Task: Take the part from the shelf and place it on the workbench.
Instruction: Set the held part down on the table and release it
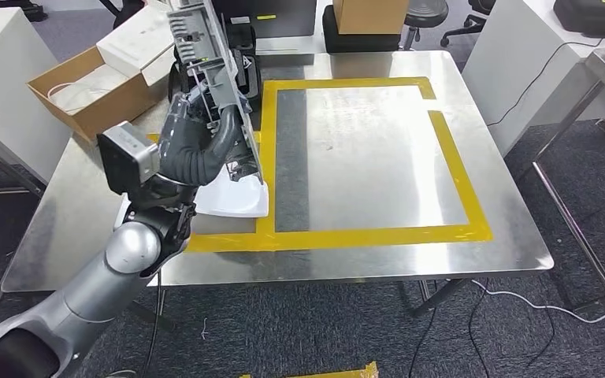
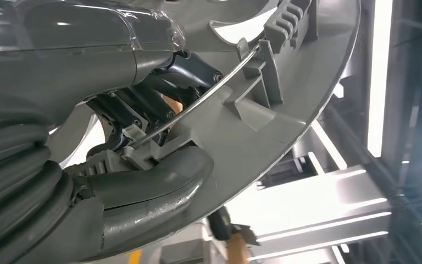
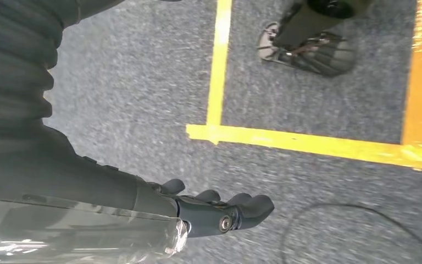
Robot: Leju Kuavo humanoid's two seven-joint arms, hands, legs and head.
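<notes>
A workshop or robotics lab: a steel surface marked with yellow tape, cardboard boxes, loose cables on grey carpet.

Matt grey plastic part, glossy brushed-metal workbench

Left arm: silver, rounded tube segments, glossy ball-shaped joint near the wrist; lowest stretch turns dark. Boxy grey camera block with a dark face mounted at the wrist. Left hand: dark grey ribbed cover like a bellows, thick grey thumb, darker fingers with exposed black links and small pins. Clear glossy film wrapped over the hand's back, seen from the left wrist. Right hand: black fingers, smooth rounded tips, one silver round screw at the side, clear crinkled film behind, dark ribbed cover further back.
</notes>
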